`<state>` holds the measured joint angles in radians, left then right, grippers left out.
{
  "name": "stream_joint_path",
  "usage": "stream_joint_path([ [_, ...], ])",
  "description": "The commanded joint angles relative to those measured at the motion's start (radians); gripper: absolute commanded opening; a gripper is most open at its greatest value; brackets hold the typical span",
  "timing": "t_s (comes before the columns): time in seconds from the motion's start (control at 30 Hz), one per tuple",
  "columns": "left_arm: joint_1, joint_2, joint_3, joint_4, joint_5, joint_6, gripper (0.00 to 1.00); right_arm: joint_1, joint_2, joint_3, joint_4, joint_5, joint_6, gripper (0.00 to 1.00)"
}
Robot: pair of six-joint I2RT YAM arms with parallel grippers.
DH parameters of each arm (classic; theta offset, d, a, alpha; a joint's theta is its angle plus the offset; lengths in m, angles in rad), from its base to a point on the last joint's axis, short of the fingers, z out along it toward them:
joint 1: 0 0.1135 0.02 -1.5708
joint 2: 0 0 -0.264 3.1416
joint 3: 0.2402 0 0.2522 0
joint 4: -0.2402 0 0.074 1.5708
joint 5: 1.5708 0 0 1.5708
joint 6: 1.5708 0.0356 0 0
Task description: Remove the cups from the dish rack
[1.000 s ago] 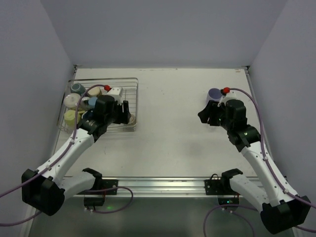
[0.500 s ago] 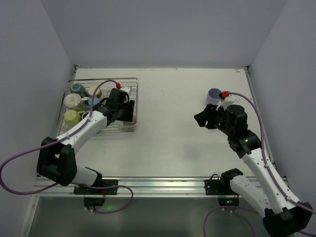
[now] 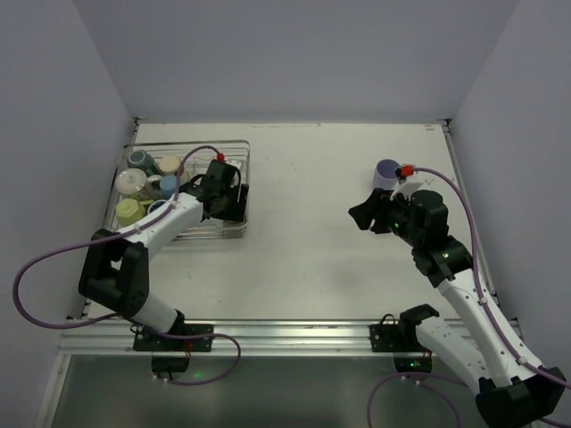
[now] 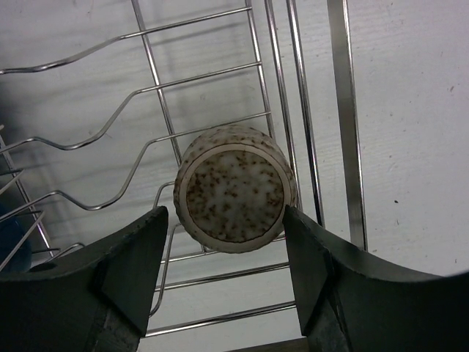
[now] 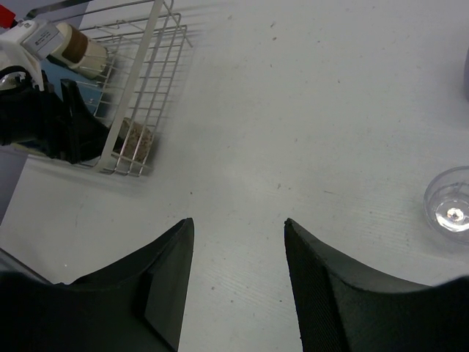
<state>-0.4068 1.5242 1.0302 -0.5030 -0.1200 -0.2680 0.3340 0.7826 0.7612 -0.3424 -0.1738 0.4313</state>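
Dish rack (image 3: 235, 144): at least five cups (image 3: 128, 211). Table (image 3: 312, 178): one lavender cup (image 3: 387, 169) and one clear glass cup.

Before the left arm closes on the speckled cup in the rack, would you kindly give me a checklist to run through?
1. Left pincer open: ok, its fingers sit either side of the speckled cup.
2. Cup centred between the fingers: ok, roughly.
3. Fingers clear of the dish rack wires: cannot tell; wires run close under the cup.
4. Right pincer open and holding nothing: ok.
5. Right arm away from the rack: ok, it is near the lavender cup on the table.
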Motion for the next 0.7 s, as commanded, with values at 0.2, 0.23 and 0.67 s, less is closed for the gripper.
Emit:
stream_joint_path([
  [0.2, -0.001, 0.074, 0.070, 0.014, -0.124, -0.007, 0.66, 0.005, -0.008, -0.014, 0.060, -0.030, 0.018, 0.55],
  [0.23, -0.001, 0.080, 0.074, 0.017, -0.141, -0.010, 0.66, 0.007, -0.008, -0.014, 0.060, -0.032, 0.018, 0.55],
  [0.67, -0.001, 0.054, 0.068, -0.011, -0.129, -0.033, 0.77, 0.011, -0.013, -0.026, 0.072, -0.046, 0.017, 0.55],
])
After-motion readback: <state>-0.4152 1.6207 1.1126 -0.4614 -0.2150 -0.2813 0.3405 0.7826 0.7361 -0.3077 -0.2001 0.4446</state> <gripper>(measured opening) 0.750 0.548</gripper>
